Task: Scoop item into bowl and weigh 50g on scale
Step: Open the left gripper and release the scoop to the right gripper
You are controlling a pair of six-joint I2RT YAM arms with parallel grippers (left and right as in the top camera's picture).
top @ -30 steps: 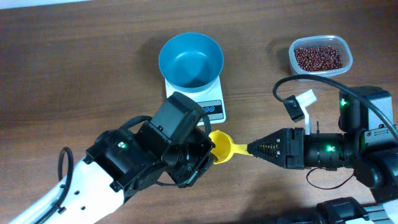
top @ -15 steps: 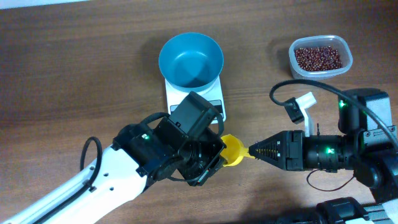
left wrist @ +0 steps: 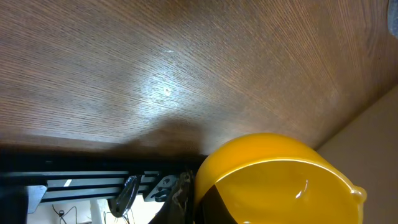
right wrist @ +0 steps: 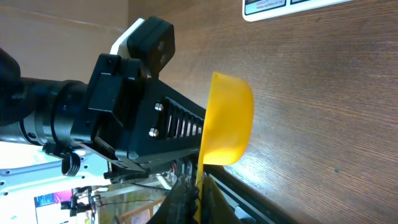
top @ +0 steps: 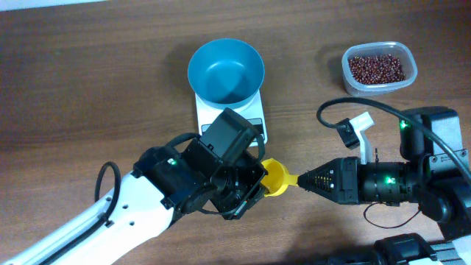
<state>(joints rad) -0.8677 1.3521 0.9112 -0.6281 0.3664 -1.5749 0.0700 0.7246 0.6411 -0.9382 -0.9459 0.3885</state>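
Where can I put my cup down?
Bare wood lies left of the blue bowl and scale, and between the bowl and the bean tub. Below the scale it is crowded: the left gripper and right gripper meet at the yellow scoop.

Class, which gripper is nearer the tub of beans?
Right. The right gripper, holding the scoop by its handle, is below and left of the tub; the left gripper is farther left, past the scoop.

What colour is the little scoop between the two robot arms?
Bright yellow all over. The small yellow plastic scoop shows best in the right wrist view.
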